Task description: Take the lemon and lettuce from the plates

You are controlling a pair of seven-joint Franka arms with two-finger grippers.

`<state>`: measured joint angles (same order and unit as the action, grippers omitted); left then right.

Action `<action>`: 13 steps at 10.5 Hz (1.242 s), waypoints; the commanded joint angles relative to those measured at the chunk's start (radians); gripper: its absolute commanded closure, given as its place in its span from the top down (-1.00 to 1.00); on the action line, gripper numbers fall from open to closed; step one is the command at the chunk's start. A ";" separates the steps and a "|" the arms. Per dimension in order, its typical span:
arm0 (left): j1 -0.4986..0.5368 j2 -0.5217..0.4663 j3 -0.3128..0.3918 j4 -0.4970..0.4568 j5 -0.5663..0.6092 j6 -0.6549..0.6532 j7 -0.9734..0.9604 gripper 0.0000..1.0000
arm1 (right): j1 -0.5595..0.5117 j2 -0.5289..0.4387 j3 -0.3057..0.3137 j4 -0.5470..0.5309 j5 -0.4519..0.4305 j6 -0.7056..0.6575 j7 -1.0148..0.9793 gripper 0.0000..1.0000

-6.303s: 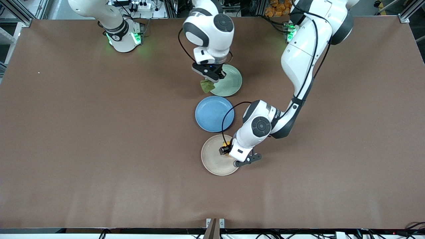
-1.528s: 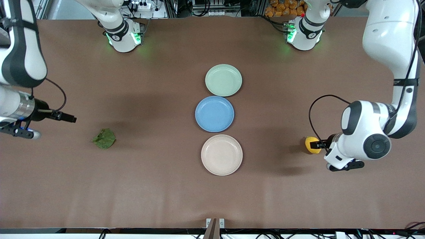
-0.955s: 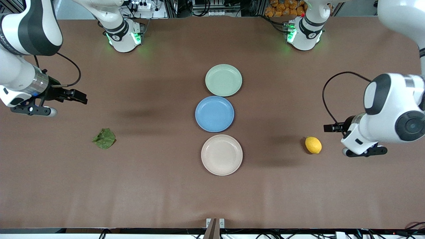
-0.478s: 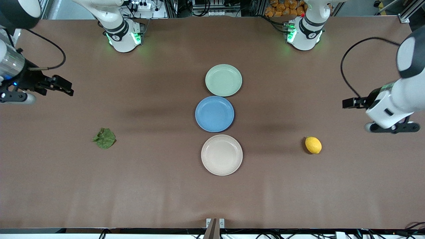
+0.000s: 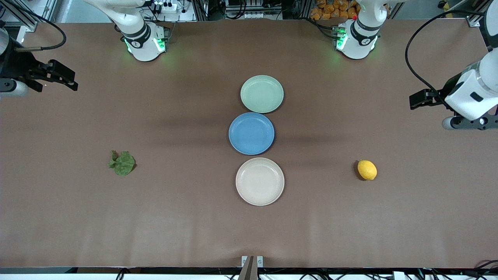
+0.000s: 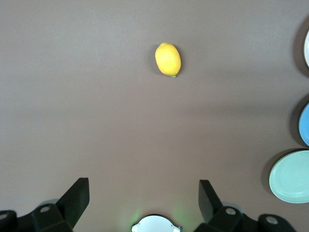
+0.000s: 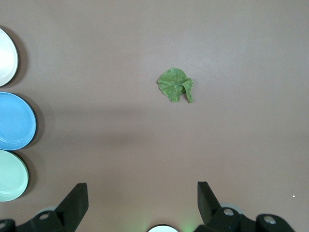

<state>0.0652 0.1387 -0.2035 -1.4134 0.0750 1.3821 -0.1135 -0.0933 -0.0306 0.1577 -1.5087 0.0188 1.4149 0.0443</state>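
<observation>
Down the middle of the desk (image 5: 186, 233) you have three plates in a row: mint green plate (image 5: 262, 94) closest to the robot bases, blue plate (image 5: 251, 133) touching it in the middle, beige plate (image 5: 260, 181) nearest the front camera. All three are bare. Your lemon (image 5: 367, 170) lies on the desk toward the left arm's end, well apart from the plates, about level with the beige one. Your lettuce (image 5: 122, 163) lies flat on the desk toward the right arm's end, also well apart from the plates. Left claw (image 5: 418, 100) hangs in the air over the desk's left-arm end, fingers spread, nothing between them; its wrist view looks down on the lemon (image 6: 168, 59) with fingers (image 6: 77, 198) wide. Right claw (image 5: 62, 74) hangs over the desk's right-arm end, spread too, holding nothing; its wrist view shows the lettuce (image 7: 175, 85) below, wrinkled, stem to one side.
</observation>
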 commanded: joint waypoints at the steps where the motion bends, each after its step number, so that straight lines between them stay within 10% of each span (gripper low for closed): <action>1: 0.004 -0.039 -0.002 -0.045 -0.040 0.011 0.011 1.00 | 0.006 0.009 0.000 0.024 0.012 -0.021 -0.009 1.00; 13: 0.010 -0.084 -0.042 -0.174 -0.050 0.212 0.005 1.00 | 0.052 0.012 -0.084 0.001 0.038 0.033 -0.006 1.00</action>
<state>0.0646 0.0934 -0.2451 -1.5475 0.0514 1.5569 -0.1136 -0.0325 -0.0185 0.0706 -1.5097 0.0393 1.4441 0.0444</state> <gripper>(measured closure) 0.000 0.000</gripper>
